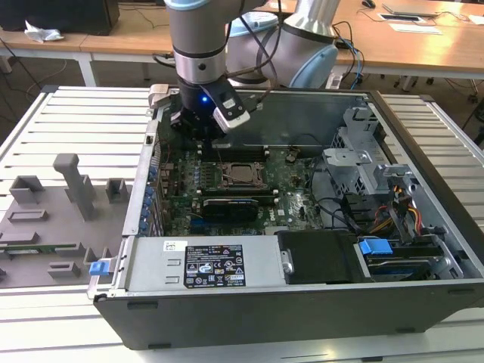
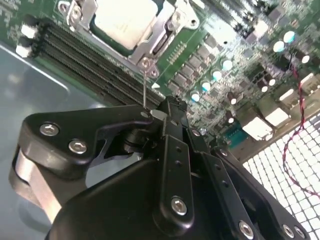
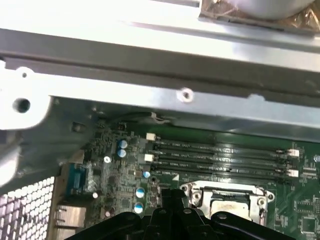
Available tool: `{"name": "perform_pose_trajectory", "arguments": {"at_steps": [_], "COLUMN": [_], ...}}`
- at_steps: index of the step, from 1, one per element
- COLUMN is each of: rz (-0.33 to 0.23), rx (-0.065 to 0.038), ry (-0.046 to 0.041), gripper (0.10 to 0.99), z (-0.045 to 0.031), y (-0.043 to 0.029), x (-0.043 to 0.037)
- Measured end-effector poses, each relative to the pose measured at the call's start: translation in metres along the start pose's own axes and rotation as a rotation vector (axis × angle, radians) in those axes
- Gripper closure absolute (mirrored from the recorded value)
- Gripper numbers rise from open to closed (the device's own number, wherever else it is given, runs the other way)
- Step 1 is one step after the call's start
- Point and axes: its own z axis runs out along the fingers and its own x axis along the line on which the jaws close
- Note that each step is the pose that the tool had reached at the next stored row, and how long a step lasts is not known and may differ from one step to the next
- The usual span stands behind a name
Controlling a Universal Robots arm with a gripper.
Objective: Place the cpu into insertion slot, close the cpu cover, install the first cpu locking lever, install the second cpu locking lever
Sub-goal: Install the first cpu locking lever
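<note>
Apparently well along: cpu (image 2: 120,22) seated in the insertion slot (image 1: 240,173) near the middle of the motherboard (image 1: 295,200), silvery top face up. Cpu cover (image 2: 161,36) folded down flat, framing the chip through its window, presumably to press it onto the pins. Also visible in the first wrist view: cpu (image 3: 229,206) under the cover, just beside the long memory slots (image 3: 220,160).

Gripper (image 2: 167,107) hovering low inside the open computer case (image 1: 423,249), just off the socket corner on the memory-slot side. Fingers pressed together at the tip, pinching nothing discernible. Thin locking lever (image 2: 144,85) rising from the cover's corner screw straight toward the fingertips, touching or nearly so; actual contact impossible to judge. Closed tip probably suited to pushing a slim wire lever rather than grasping it.
</note>
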Motion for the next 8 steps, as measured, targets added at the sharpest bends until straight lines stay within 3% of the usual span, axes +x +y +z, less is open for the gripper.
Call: {"name": "perform_pose_trajectory", "arguments": {"at_steps": [2,5,7,8], "rz": [0.000,0.000,0.000,0.000], "rx": [-0.028,-0.028,-0.028,-0.028], "ry": [-0.0135,-0.0136,-0.0134,-0.0127], "gripper": [0.980,0.980,0.980,0.980], "z": [0.0000,0.0003,0.0008,0.0012], "y": [0.0001,-0.0005,-0.0023,-0.0044], "x": [0.0012,-0.0025,-0.0107,-0.0185]}}
